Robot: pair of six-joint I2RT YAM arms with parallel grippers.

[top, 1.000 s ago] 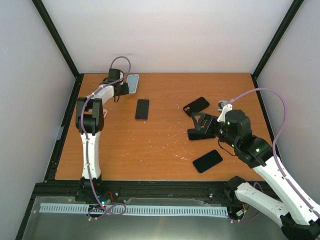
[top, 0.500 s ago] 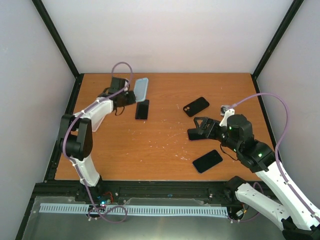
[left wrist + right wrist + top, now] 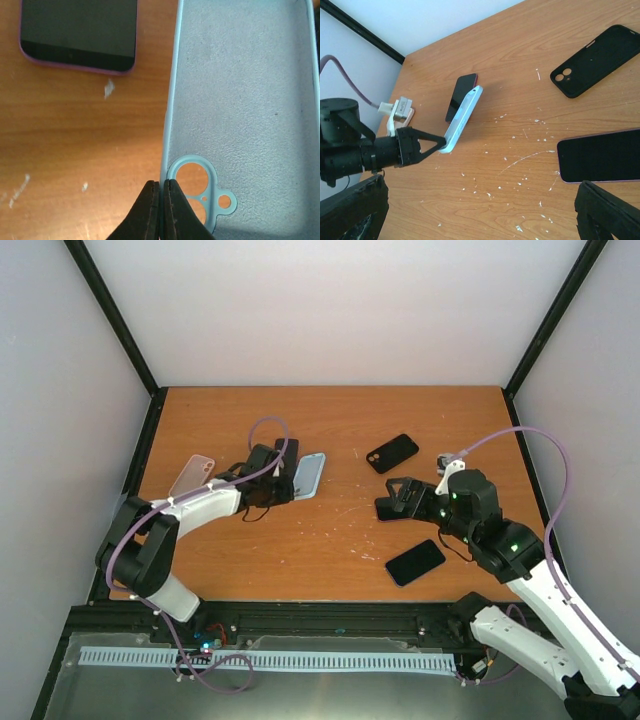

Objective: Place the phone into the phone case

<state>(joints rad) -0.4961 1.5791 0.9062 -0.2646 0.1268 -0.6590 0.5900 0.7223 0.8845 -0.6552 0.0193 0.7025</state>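
1. The left pincer [image 3: 161,189] is pressed together on the side rim of the light-blue phone case [image 3: 245,100], right at its camera cut-out. It holds the case tilted above the counter [image 3: 330,540].
2. The purple-rimmed phone [image 3: 77,32] lies screen-up on the counter, just beside the case's far end and beyond the pincer's tips.
3. The right pincer [image 3: 398,496] is spread wide and grips nothing. It hovers high above a second dark phone [image 3: 600,155], with a black case [image 3: 392,452] nearby.
4. The counter is orange-brown wood flecked with white scratches. Pale walls and black frame posts enclose it.
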